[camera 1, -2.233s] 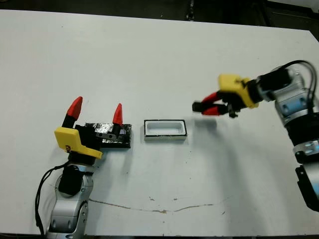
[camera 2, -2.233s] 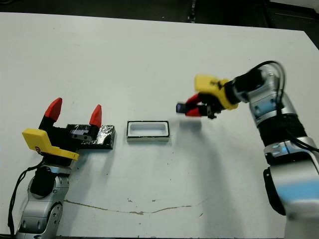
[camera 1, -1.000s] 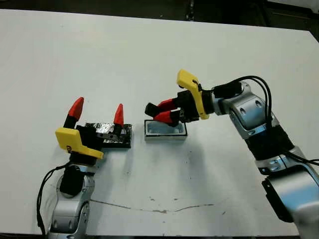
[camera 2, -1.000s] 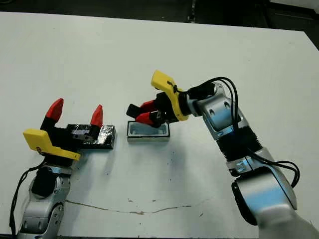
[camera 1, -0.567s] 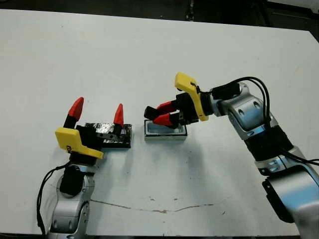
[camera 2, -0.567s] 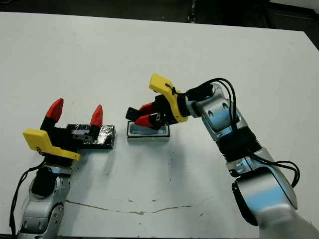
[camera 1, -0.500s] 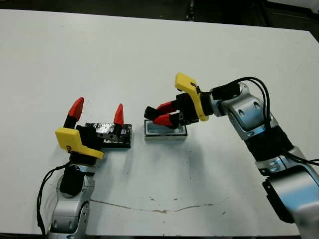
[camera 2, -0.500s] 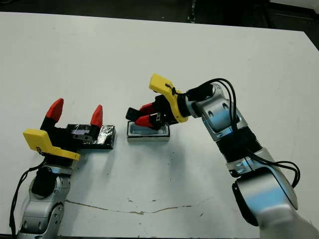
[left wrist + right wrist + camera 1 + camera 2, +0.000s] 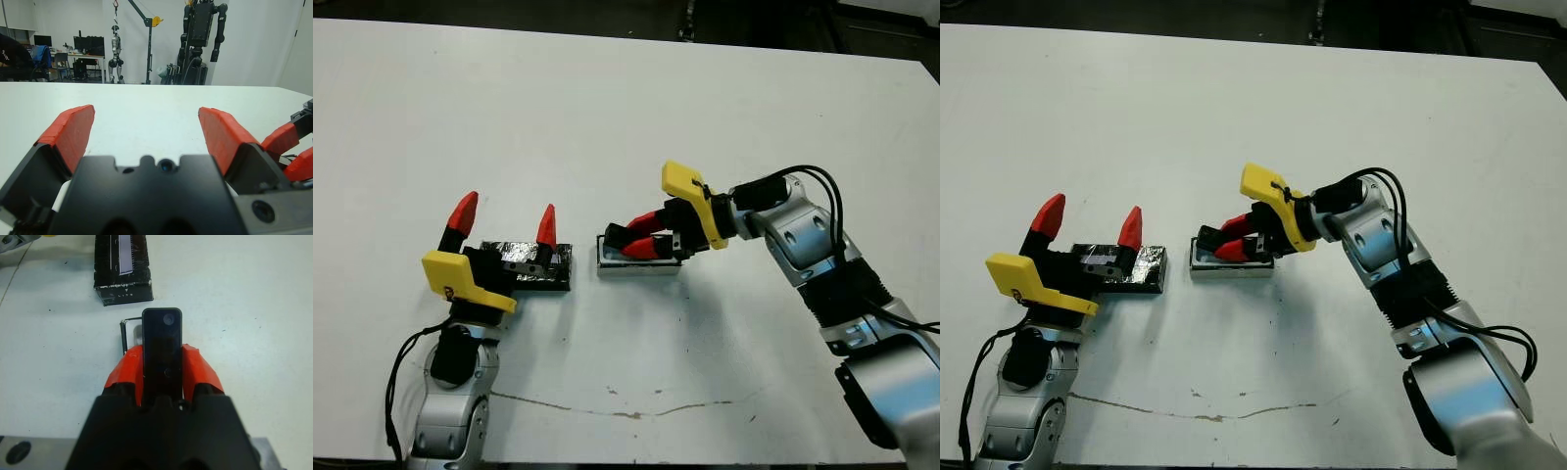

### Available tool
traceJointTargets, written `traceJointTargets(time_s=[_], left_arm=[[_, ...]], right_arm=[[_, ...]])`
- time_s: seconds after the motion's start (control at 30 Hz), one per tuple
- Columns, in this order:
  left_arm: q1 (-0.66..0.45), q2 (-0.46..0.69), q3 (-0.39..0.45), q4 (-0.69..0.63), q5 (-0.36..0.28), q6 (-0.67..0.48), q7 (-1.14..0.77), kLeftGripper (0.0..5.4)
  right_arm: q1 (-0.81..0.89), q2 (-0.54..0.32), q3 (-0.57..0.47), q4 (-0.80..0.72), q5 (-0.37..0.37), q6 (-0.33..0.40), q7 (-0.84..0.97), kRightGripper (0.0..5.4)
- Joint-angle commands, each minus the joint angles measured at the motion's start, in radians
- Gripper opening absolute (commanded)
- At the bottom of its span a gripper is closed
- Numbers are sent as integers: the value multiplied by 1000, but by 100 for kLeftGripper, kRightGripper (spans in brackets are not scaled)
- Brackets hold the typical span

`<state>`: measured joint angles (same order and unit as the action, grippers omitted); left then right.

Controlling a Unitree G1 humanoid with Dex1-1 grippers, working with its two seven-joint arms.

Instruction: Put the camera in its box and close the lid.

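From the head camera, the right end effector (image 9: 638,240) pinches the camera (image 9: 616,239) between its red fingers and holds it low over the box (image 9: 637,262), tilted down toward the box's left end; whether the camera already touches the white inside cannot be told, since the fingers cover most of the tray. The lid (image 9: 529,264) lies on the desk (image 9: 607,108) just left of the box, with the left end effector (image 9: 504,220) spread wide above it, gripping nothing. The left wrist view confirms that spread: both red fingers (image 9: 71,129) stand well apart over bare desk, and the lid below is hidden by the gripper's body. In the right wrist view the camera (image 9: 162,347) is clamped across its narrow sides, its front end jutting past the fingertips over the box's dark edge (image 9: 124,335), the lid (image 9: 122,267) beyond. The camera looks small, rigid and light, with a glossy face likely to slip, so a hold on the flat side edges seems best. The lid's crinkled foil looks thin and easily dented; its long edges appear the safest place to take it.
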<state>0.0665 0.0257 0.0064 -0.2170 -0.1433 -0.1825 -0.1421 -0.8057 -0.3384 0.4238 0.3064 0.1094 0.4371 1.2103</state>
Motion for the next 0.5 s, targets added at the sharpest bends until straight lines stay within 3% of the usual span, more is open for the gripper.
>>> traceJointTargets(time_s=[0.03, 0.5], left_arm=[[17, 2, -2, -8, 0, 18, 1, 540], [16, 2, -2, -3, 8, 11, 7, 540]], right_arm=[[23, -42, 5, 22, -35, -1, -7, 167], [-21, -79, 20, 165, -74, -173, 65, 167]])
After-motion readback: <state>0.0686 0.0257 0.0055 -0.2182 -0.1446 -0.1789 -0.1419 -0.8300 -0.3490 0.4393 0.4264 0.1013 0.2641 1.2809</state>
